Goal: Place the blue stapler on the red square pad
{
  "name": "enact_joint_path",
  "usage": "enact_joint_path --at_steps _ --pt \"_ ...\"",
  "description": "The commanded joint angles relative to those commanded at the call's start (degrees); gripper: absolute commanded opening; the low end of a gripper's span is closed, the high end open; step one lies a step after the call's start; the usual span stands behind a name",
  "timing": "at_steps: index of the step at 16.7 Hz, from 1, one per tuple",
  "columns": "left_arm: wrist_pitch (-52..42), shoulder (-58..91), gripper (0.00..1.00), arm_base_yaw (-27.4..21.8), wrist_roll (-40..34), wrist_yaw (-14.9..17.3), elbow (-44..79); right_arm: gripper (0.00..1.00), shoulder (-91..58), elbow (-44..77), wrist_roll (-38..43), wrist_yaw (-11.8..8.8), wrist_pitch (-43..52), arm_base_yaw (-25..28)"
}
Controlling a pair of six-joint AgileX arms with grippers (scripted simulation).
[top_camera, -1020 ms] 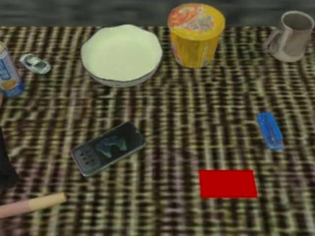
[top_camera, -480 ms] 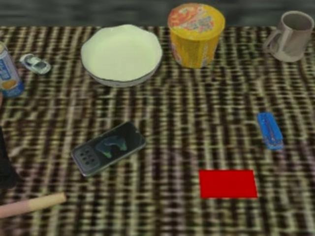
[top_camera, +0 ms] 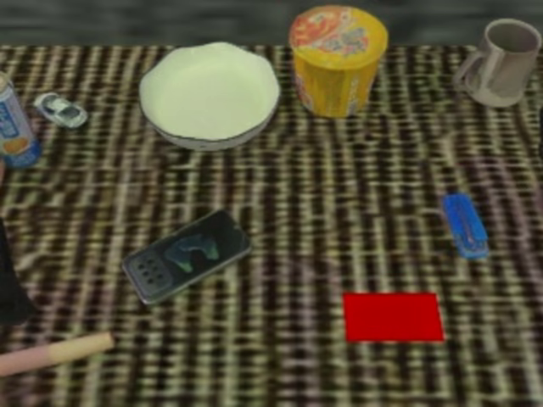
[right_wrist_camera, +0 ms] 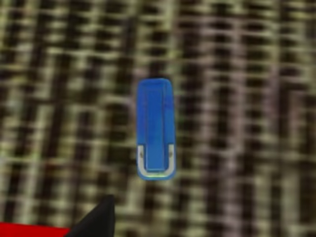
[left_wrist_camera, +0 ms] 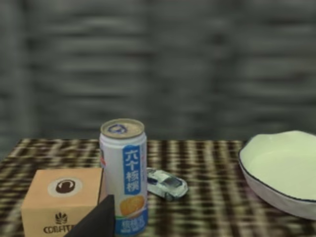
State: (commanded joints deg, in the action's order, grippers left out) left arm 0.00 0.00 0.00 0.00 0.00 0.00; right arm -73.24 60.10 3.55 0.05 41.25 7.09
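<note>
Nothing done yet: blue stapler (top_camera: pixel 465 225) lies on the cloth just up-right of the red square pad (top_camera: pixel 393 316), untouched. Can't tell either claw's state.

even, flat light with hardly any shadows; all views look soft, the woven table (top_camera: pixel 280 254) perhaps blurriest

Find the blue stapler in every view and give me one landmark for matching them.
Top view: the blue stapler lies on the table's right side, above and to the right of the red square pad, apart from it.
Left wrist view: not in it.
Right wrist view: the stapler sits near the middle, lying on the woven cloth.
Shared landmark: the red pad, whose edge shows in the right wrist view's lower corner.
</note>
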Motion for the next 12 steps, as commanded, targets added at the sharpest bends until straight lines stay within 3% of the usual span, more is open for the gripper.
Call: enact_joint_path --at_steps 6,12 --pt "0.0 0.0 1.0 0.0 0.0 0.0 0.0 1.0 -32.1 25.6 1.6 0.1 17.9 3.1" --pt "0.0 0.0 1.0 0.0 0.0 0.0 0.0 1.0 -48.6 40.9 2.6 -0.3 27.1 4.7"
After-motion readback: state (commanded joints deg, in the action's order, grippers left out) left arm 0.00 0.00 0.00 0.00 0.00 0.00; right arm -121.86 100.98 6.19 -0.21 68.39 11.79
